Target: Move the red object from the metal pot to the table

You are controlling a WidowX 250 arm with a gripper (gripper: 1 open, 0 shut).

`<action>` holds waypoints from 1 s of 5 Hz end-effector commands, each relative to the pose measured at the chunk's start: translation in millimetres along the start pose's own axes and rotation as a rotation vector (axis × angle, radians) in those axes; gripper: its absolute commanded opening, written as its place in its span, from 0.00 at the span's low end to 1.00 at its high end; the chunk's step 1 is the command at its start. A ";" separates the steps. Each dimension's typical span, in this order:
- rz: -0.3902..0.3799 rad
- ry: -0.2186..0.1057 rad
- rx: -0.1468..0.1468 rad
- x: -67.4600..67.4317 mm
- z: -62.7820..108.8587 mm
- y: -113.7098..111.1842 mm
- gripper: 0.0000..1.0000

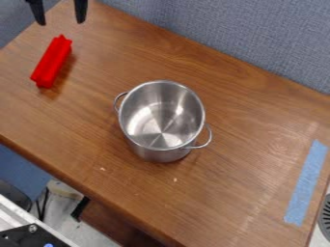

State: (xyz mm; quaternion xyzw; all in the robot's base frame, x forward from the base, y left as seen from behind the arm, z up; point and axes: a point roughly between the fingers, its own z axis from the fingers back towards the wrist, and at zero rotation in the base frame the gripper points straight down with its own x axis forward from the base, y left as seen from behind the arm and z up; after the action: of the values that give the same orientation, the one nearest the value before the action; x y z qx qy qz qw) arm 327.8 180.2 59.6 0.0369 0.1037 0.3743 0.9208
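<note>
Completing the transfer appears to be the step in hand: the metal pot (161, 118) is seen near the centre of the counter (245, 125), the red block (52, 62) on the wood toward ten o'clock. Beyond, the end effector (60, 19) is parted; only retreat is required.

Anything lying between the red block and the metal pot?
Nothing: in the camera view, only bare wood tabletop separates the red block from the metal pot.

block (52, 62): bright red | pot (161, 121): silver | table (233, 183): brown wood-grain | tape strip (306, 183): light blue
</note>
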 end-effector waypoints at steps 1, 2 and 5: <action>-0.038 -0.056 0.018 18.9 4.7 22.5 1.00; -0.063 -0.060 0.044 34.4 -9.2 46.4 1.00; -0.158 -0.019 0.065 41.3 -54.2 8.0 1.00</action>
State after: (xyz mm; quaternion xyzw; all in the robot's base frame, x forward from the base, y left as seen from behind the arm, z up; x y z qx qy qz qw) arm 332.1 201.7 -24.9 0.0529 0.1487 0.2868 0.9449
